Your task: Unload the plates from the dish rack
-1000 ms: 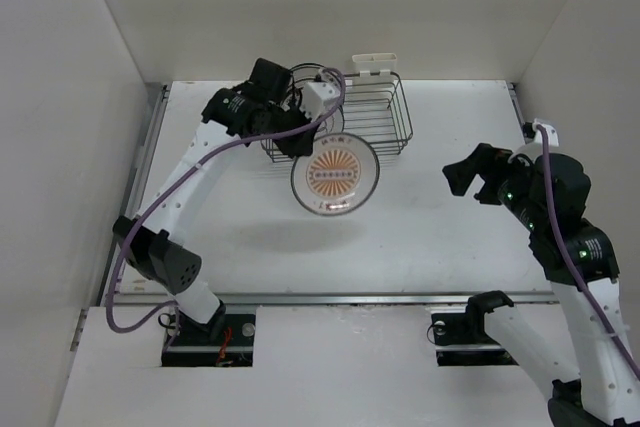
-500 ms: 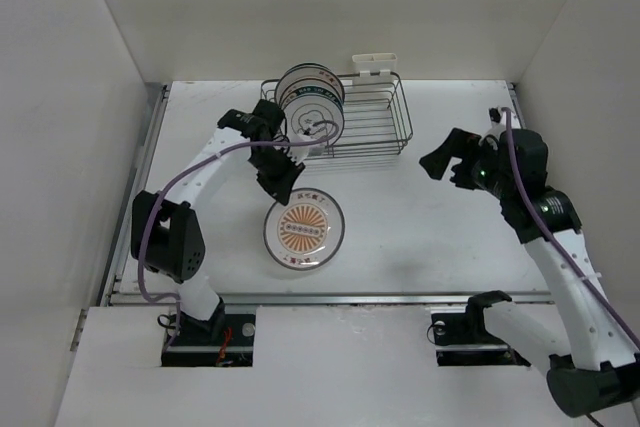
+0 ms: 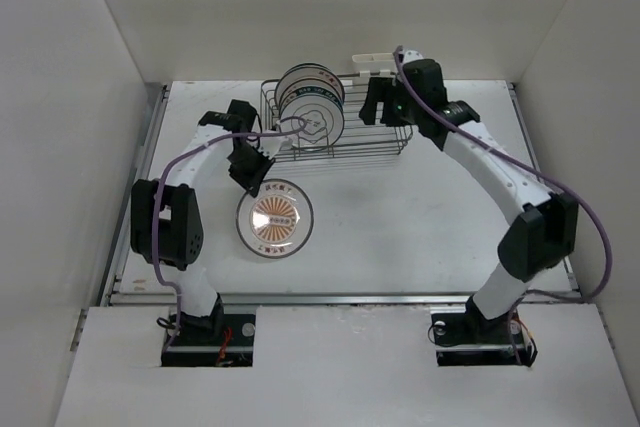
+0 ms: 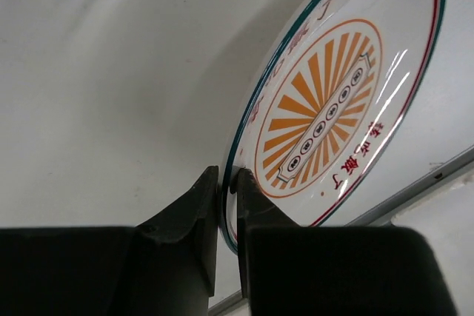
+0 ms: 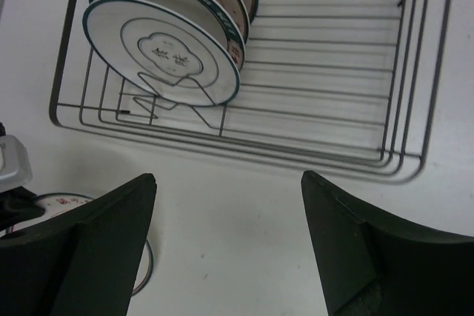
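Note:
My left gripper (image 3: 252,173) is shut on the rim of a white plate (image 3: 274,222) with an orange sunburst centre, in front of the dish rack. In the left wrist view both fingers (image 4: 207,205) pinch the edge of this plate (image 4: 326,109), which is tilted just above the table. The dark wire dish rack (image 3: 385,137) stands at the back and has several plates (image 3: 310,97) upright at its left end. My right gripper (image 3: 373,105) hovers over the rack's right part, open and empty. From the right wrist, the gripper (image 5: 228,177) is over the rack, beside its plates (image 5: 170,57).
A small white plastic holder (image 3: 375,62) hangs on the rack's back edge. White walls close in the table on the left, back and right. A metal rail (image 3: 400,297) runs along the table's near edge.
The left arm has carried the sunburst plate from beside the rack down and to the left, lower over the table. The right arm has swung from the right side to over the rack.

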### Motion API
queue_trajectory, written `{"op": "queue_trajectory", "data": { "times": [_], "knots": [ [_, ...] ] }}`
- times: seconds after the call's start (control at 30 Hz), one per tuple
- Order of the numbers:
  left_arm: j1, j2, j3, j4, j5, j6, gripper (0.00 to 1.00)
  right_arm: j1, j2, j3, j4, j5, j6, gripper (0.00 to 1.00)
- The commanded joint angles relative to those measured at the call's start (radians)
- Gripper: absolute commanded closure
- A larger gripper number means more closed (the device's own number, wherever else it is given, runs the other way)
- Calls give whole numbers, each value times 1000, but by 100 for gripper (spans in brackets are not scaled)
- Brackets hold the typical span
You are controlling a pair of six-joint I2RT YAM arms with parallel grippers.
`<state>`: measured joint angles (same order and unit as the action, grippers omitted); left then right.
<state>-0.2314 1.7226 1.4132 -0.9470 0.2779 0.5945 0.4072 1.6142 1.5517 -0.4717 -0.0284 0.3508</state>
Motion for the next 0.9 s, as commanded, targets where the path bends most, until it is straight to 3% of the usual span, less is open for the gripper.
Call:
{"op": "queue_trajectory", "data": {
  "times": [0.0,0.1,0.2,0.33,0.43,0.63,0.87],
  "knots": [
    [21,60,0,76,-154,1,100,34,100,122,82,50,-137,15],
    [47,92,9,85,-154,-22,97,45,211,198,107,2,-187,15],
    [76,101,9,105,-123,-36,83,55,306,266,133,-22,-223,14],
    [109,92,9,114,-95,-36,45,55,398,340,157,-65,-246,14],
    [119,74,18,114,-54,-27,23,55,455,390,168,-97,-256,15],
    [142,65,154,137,64,-99,16,64,555,487,177,-107,-265,20],
    [152,205,387,157,110,-292,16,64,639,571,186,-129,-274,41]
  ]
}}
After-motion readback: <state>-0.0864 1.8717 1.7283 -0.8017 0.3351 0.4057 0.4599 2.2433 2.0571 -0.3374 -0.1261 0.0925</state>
